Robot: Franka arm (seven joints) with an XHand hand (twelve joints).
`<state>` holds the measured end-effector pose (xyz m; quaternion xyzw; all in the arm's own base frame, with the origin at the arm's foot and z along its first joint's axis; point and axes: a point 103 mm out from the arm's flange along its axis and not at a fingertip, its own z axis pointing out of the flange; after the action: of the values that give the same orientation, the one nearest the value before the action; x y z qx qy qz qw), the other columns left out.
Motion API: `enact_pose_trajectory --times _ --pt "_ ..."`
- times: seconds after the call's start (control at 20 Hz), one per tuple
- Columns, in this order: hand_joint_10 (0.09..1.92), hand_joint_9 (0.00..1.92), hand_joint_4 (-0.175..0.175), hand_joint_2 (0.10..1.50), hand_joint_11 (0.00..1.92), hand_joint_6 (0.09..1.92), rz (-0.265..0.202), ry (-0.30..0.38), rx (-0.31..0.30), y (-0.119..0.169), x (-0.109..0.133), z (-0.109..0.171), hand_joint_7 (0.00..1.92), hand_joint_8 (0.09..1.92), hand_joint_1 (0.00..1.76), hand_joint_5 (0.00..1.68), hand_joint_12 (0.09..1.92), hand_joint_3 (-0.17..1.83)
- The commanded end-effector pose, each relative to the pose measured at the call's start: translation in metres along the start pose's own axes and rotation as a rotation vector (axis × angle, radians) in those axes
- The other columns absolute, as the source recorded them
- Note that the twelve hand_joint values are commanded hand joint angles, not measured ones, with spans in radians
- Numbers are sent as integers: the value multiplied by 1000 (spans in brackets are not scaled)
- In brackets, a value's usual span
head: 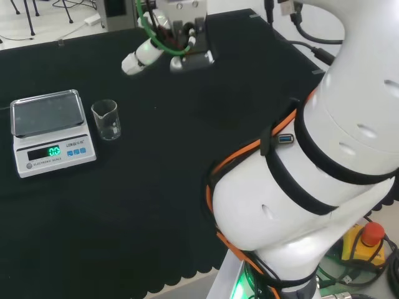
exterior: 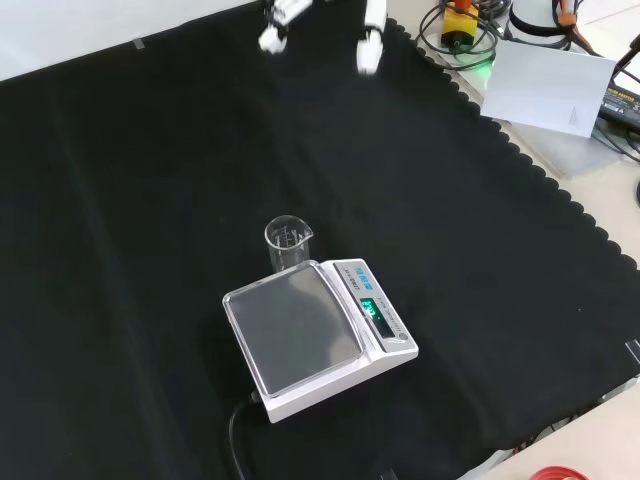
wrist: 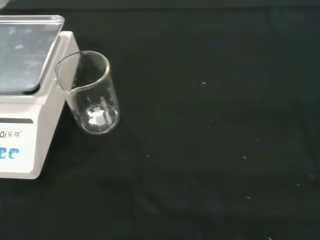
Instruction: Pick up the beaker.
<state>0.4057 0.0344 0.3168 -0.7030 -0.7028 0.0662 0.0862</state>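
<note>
A small, empty clear glass beaker (head: 107, 119) stands upright on the black cloth, right beside a white scale. In the front view the beaker (exterior: 288, 243) stands just behind the scale's far corner. The wrist view has the beaker (wrist: 91, 95) close to the scale's side, its spout facing the scale. My hand (head: 142, 57) hangs high over the far part of the cloth, well away from the beaker, with its fingers (exterior: 372, 35) straight, spread apart and holding nothing.
The white scale (head: 50, 131) with a steel pan and a lit green display sits left of the beaker in the head view. My arm's white links (head: 324, 156) take up the right of that view. A sheet of paper (exterior: 550, 85) and cables lie beyond the cloth's scalloped edge.
</note>
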Motion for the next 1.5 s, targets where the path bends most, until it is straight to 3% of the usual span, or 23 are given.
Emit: enact_pose_trajectory --times 0.05,0.45,0.8,1.0,1.15,1.5 --pt "845 336 28 700 29 87 -107 -8 -140 22 49 56 213 717 569 188 1588 151" --pt "846 343 27 702 23 87 -200 -25 -71 78 96 89 233 730 583 205 1593 148" --pt "845 344 27 705 23 87 -258 -56 -24 134 120 113 241 734 586 209 1595 146" --pt "845 344 27 706 22 87 -270 -79 -5 155 121 122 242 735 586 209 1595 145" --pt "843 338 28 707 21 87 -241 -69 -2 164 111 129 242 734 587 206 1595 144" --pt "843 301 33 707 7 87 -225 -88 35 154 90 148 219 727 588 200 1598 141"
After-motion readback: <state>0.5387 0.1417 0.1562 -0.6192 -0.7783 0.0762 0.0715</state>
